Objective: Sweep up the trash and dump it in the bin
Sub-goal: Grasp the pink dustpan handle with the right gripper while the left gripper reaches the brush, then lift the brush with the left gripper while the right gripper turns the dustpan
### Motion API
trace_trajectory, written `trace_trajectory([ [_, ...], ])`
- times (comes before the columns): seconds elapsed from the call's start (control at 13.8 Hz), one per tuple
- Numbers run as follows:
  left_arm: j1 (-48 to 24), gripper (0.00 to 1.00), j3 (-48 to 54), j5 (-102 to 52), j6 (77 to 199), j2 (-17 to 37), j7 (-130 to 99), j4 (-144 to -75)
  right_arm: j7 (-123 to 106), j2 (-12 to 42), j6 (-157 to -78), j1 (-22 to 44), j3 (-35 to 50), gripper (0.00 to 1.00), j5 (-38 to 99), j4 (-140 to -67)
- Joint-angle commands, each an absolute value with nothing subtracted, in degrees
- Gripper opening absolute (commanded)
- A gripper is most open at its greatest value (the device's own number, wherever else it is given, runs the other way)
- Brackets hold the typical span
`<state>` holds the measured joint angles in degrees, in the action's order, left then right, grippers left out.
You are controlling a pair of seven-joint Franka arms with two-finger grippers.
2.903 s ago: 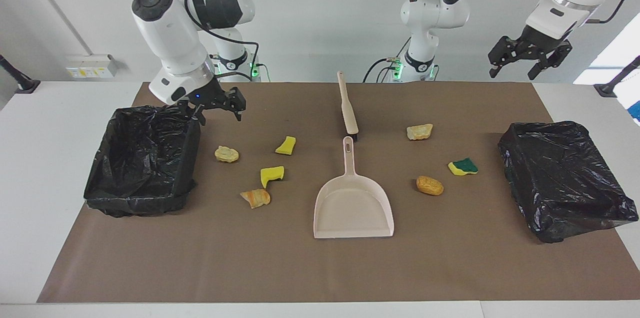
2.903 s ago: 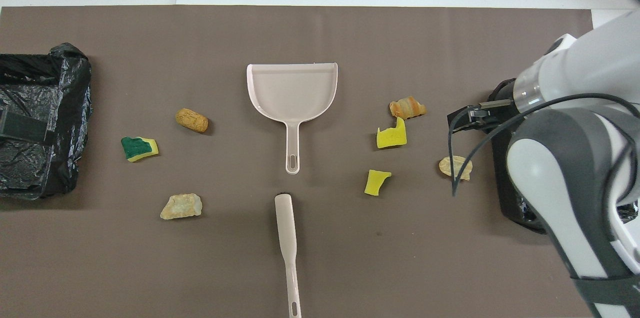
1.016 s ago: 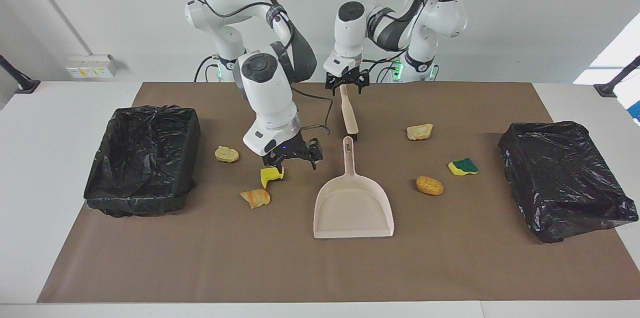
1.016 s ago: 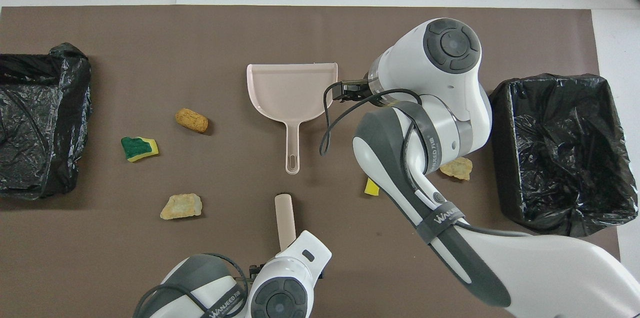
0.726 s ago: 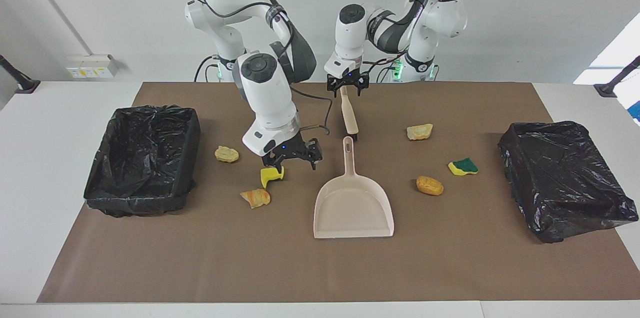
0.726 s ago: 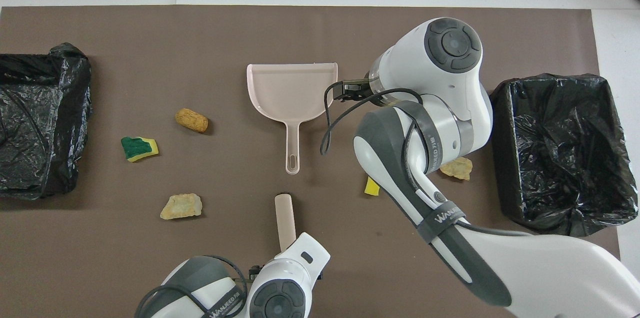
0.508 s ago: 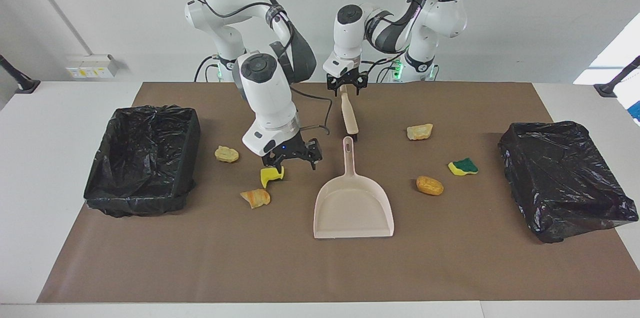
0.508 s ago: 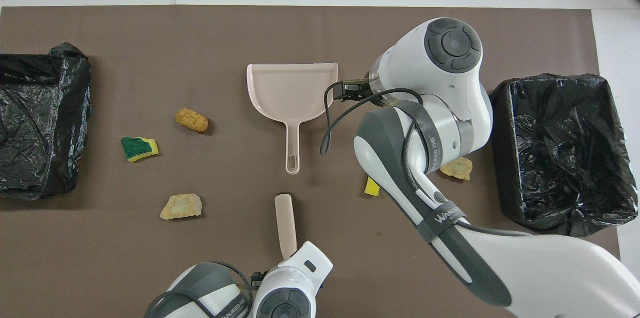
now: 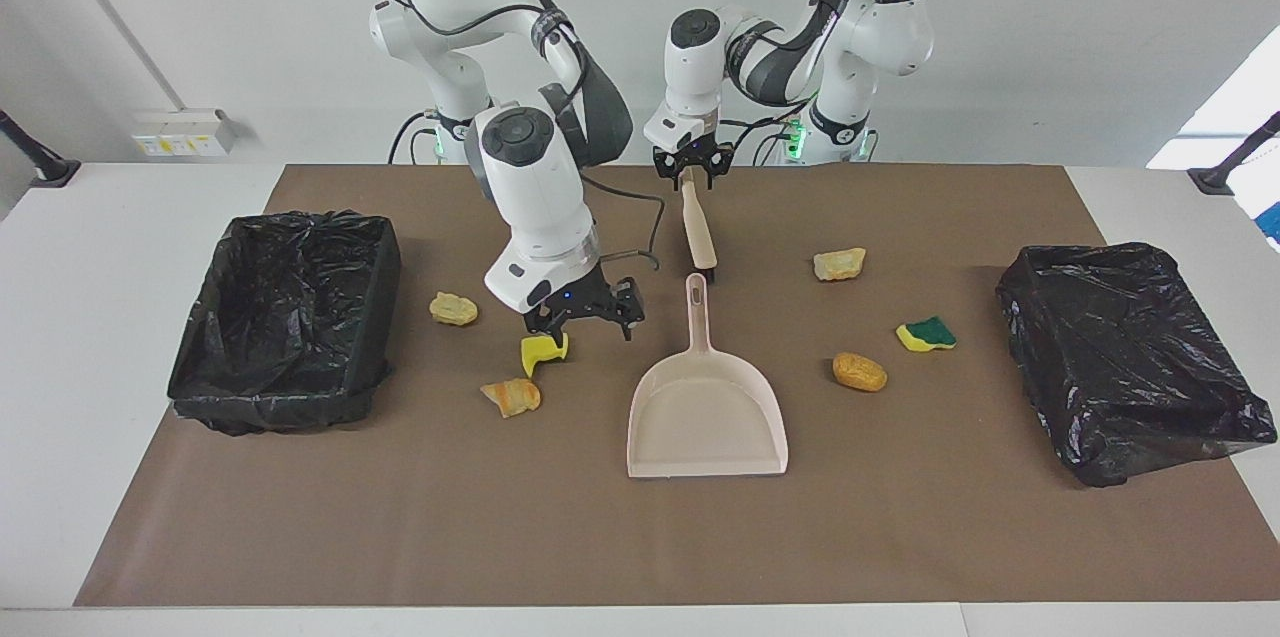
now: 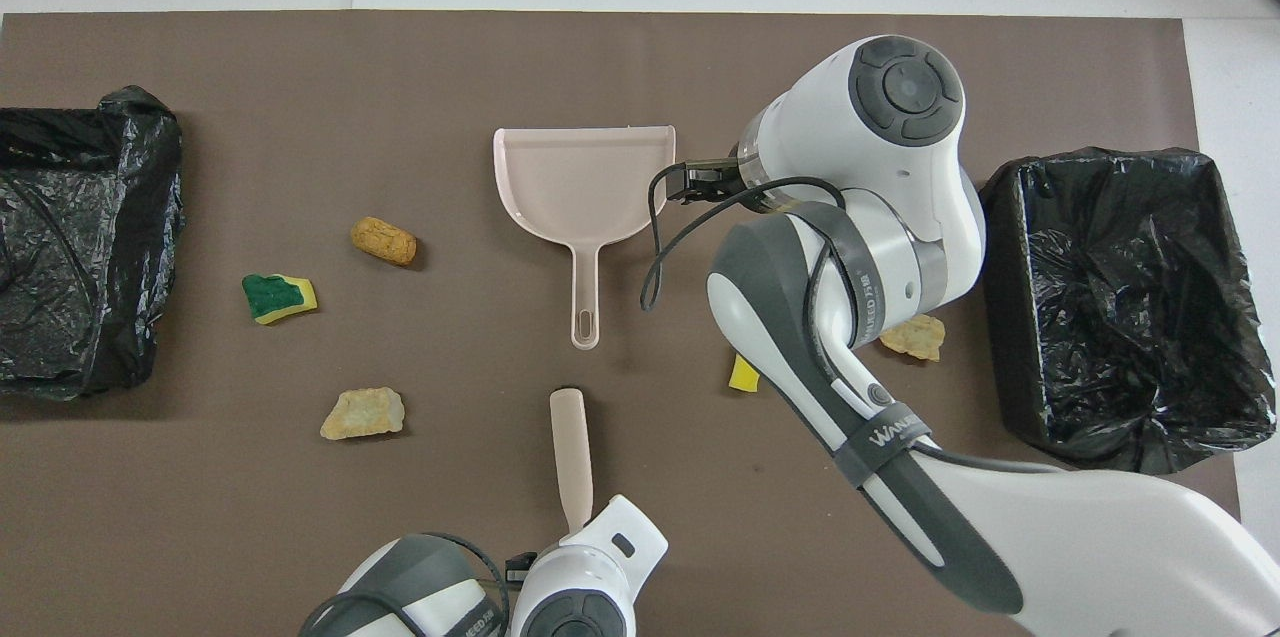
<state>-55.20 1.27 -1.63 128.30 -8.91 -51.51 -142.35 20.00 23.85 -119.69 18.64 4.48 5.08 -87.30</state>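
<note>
Facing view: left gripper (image 9: 688, 173) is at upper centre of frame, down at the top end of the brush (image 9: 698, 229), fingers closing around the handle. The brush lies on the brown mat (image 9: 600, 537), bristle end just short of the dustpan (image 9: 705, 417) handle, not touching it. The dustpan lies flat at frame centre, nothing in it.

Right gripper (image 9: 588, 321) hangs just above centre, beside the dustpan handle, fingers apart and holding nothing. It's well above a yellow sponge piece (image 9: 545, 349), not touching it.

Trash is all on the mat:
- right arm's side of the dustpan: tan lump (image 9: 453, 308), the yellow piece, orange-brown lump (image 9: 512, 396) lower in frame
- left arm's side: pale lump (image 9: 839, 263), green-topped sponge (image 9: 926, 333), brown lump (image 9: 860, 371)
- seventh scrap shows only in the overhead view, a yellow sliver (image 10: 742, 375) poking out from under the right arm, mid-frame

Two black-bagged bins, one at each end of the mat at mid-height: right arm's end (image 9: 300, 223), left arm's end (image 9: 1100, 262). No trash visible in either.
</note>
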Motion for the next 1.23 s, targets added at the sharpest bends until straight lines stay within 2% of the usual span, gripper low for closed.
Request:
trace_trajectory([
  [0.0,-56.7,0.00,0.1,-2.2,129.0,-10.3,-51.2,-143.5,19.7,24.3,-119.8,18.0,5.0,1.00,5.2,-86.7],
  [0.29,-55.6,0.00,-0.5,-2.2,124.7,-10.3,-49.8,-140.7,19.7,24.3,-119.8,17.9,5.0,1.00,5.2,-86.7],
  [0.73,-44.3,0.00,-0.7,-1.9,111.7,-15.0,-50.5,-139.7,19.9,24.3,-123.2,18.4,5.0,1.00,5.2,-87.5],
  [0.94,-40.7,0.00,-0.7,-1.7,99.1,-17.4,-54.3,-139.7,21.7,24.4,-125.5,19.7,5.0,1.00,5.1,-87.8],
  [1.16,-40.0,0.00,-0.5,-1.6,96.2,-19.0,-66.5,-140.7,27.8,25.6,-128.6,24.6,4.7,1.00,0.9,-88.4],
])
